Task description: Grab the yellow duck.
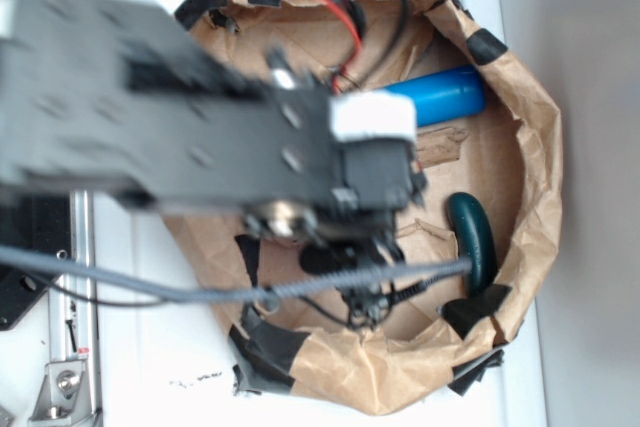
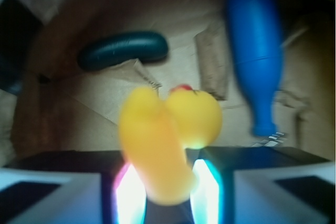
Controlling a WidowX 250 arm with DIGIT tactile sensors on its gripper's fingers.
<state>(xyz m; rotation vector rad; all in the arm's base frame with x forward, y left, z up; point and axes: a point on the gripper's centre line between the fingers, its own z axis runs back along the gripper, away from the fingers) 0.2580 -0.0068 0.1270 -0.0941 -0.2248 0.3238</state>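
In the wrist view the yellow duck (image 2: 168,135) fills the middle, blurred, with its red-orange beak at the top. Its body sits between the two glowing pads (image 2: 128,192) of my gripper (image 2: 165,184), which is shut on the duck and holds it above the brown paper floor. In the exterior view the gripper (image 1: 365,285) hangs below the black arm inside the paper basin, and the arm hides the duck.
A blue bottle-shaped pin (image 2: 257,51) lies at the right, also in the exterior view (image 1: 440,97). A dark green curved object (image 2: 123,50) lies at the upper left in the wrist view, but at the right in the exterior view (image 1: 472,239). A crumpled brown paper wall (image 1: 535,147) with black tape rings the area.
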